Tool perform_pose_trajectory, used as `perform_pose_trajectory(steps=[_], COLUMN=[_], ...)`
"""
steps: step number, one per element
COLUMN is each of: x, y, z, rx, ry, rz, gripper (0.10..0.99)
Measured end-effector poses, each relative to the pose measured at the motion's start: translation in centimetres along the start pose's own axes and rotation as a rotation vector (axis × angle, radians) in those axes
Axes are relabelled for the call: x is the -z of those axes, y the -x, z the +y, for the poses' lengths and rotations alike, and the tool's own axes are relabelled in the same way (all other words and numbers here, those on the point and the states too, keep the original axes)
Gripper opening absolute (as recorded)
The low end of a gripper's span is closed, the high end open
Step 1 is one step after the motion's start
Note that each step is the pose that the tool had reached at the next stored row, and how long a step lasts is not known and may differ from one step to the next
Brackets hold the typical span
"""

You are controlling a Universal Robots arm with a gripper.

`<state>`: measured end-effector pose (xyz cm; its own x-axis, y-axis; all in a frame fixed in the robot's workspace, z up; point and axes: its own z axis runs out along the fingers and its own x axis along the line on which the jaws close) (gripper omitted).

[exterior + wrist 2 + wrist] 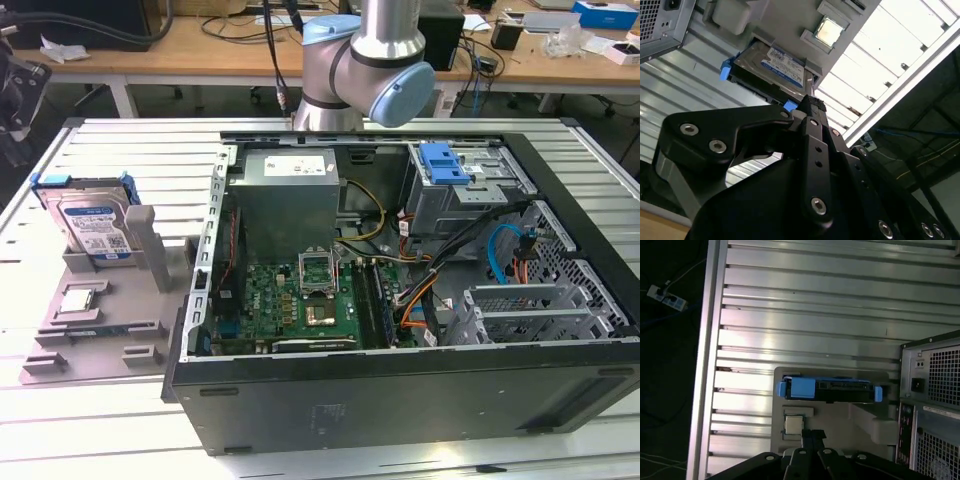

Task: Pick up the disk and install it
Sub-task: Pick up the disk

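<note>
Disk point(95, 225) not picked yet. It stands on edge in the grey holder point(120, 320) on the slatted desk point(130, 150), at the exterior view's left of the open computer case point(400, 400) and apart from it. Its label faces the exterior camera, and a blue frame wraps its edges. A small processor chip point(78, 298) lies flat in the same holder, near the disk's foot.

End effector point(813, 434) hangs above the holder, clear of the disk. It holds nothing, and the fingertips read as pressed together in the first wrist view.

Key geometry: the disk sits ahead of and below the fingertips, offset from the finger line. In the first wrist view the chip appears closer to the tips than the disk does. The disk's long top edge runs crosswise to the fingers' length. By my judgement it is roughly parallel to the direction the jaws close, so the thin dimension isn't presented across them.

Arm point(360, 60) rises behind the case. A bare blue bracket point(445, 162) sits at the drive cage. Install not started.
</note>
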<state>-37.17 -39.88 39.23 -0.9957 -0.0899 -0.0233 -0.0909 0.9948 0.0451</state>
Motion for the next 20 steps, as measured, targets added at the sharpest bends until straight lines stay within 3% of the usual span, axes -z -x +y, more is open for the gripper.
perform_pose_trajectory(steps=[4,8,20], x=[0.00,0.00,0.00], y=[0.00,0.00,0.00], z=[0.00,0.00,0.00], rx=[0.073,0.183,0.334], ry=[0.002,0.004,0.008], rz=[0.0033,0.0082,0.0151], gripper=[0.106,0.106,0.106])
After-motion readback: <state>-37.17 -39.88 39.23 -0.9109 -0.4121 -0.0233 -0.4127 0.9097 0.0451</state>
